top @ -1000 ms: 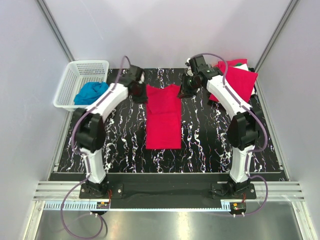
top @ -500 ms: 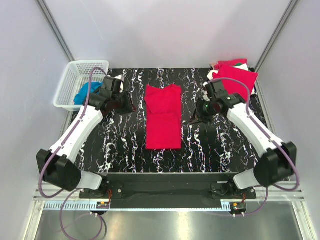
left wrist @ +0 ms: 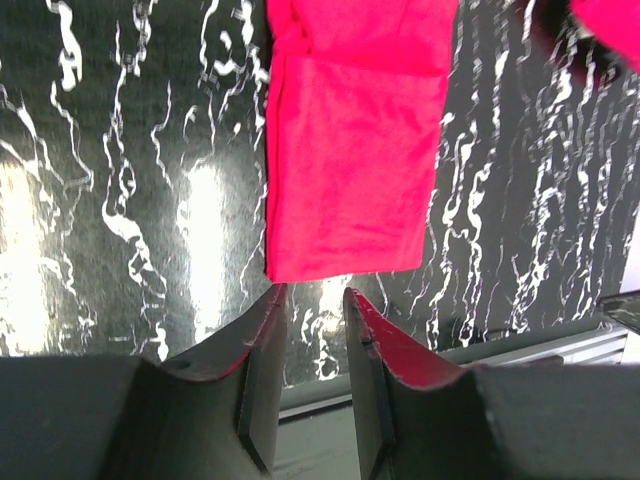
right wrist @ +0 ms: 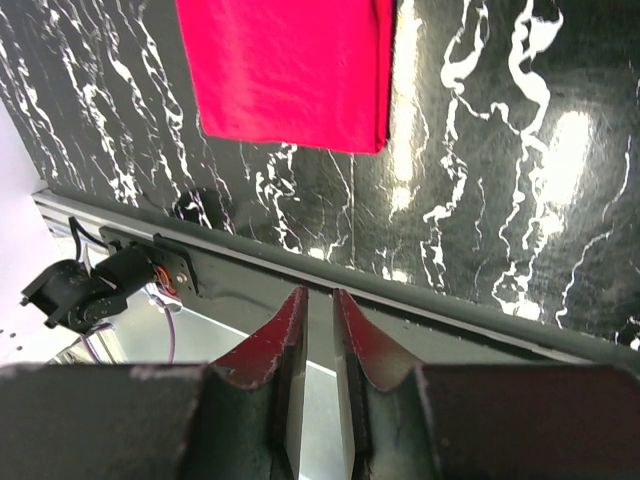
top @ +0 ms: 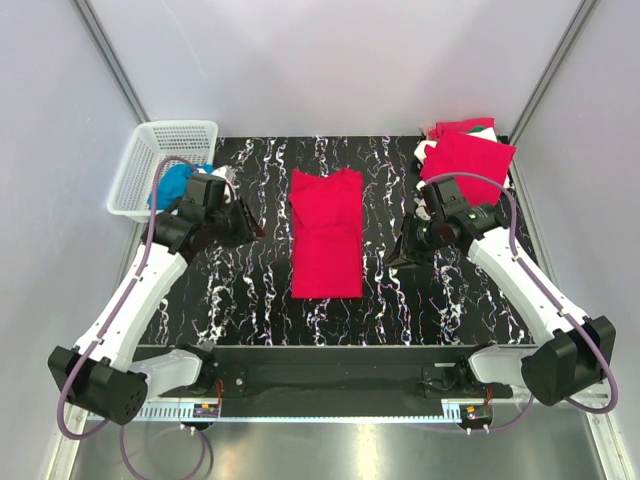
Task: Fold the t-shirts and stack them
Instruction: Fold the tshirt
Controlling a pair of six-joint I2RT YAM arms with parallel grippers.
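One red t-shirt (top: 326,235) lies folded into a long strip in the middle of the black marbled table (top: 240,290), flat, with its collar end toward the top of the frame. More red t-shirts are in a folded stack (top: 472,160) at the upper right corner of the table, and a small piece of white and green shows at the top edge of this stack. The left gripper (top: 245,225) hangs over the table to the left of the strip, near its upper half and not touching it. In the left wrist view its two fingers stand apart with a clear gap and nothing between them, so it is released. The right gripper (top: 408,250) is to the right of the strip, apart from it and lower in the frame than the stack. In the right wrist view its fingers leave only a narrow gap, also empty. A white basket (top: 150,150) stands at the upper left, beside the table, with a blue cloth (top: 172,185) inside.
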